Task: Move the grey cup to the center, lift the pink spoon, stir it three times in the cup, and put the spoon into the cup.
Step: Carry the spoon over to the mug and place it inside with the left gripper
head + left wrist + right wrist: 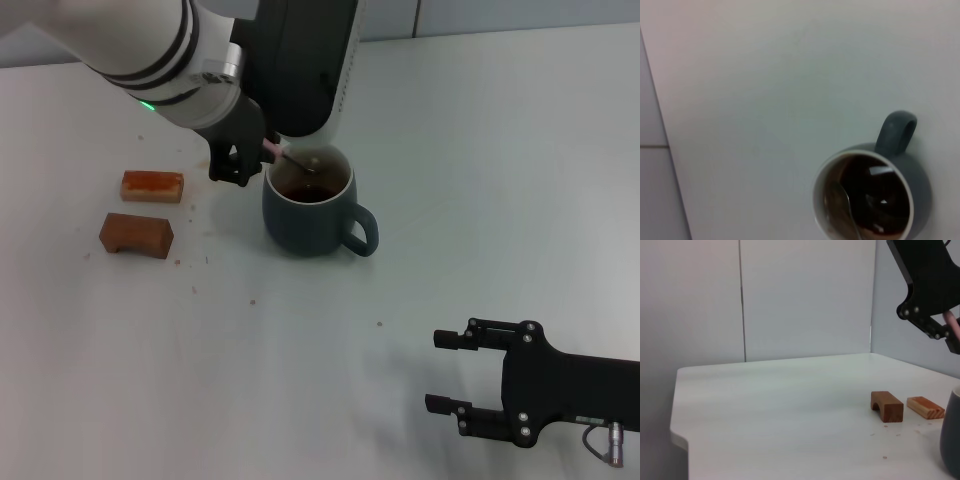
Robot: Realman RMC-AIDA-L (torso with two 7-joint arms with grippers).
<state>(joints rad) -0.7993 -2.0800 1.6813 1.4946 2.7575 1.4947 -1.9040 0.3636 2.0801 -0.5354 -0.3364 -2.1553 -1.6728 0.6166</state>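
The grey cup (310, 215) stands near the table's middle with its handle toward the front right and brown liquid inside. In the left wrist view I look down into the cup (921, 176). My left gripper (252, 160) hangs just left of the rim, shut on the pink spoon (273, 148). The spoon slants down over the rim, and its metal bowl (844, 199) hangs above the liquid. The right wrist view shows that gripper (946, 334) from afar with the pink handle (953, 323) in it, above the cup's wall (952, 436). My right gripper (435, 370) rests open at the front right.
Two brown wooden blocks lie left of the cup: a flat one (152, 185) and an arch-shaped one (136, 233), also seen as the arch (887, 405) and flat block (925, 407). Small crumbs dot the white table (300, 350) near them.
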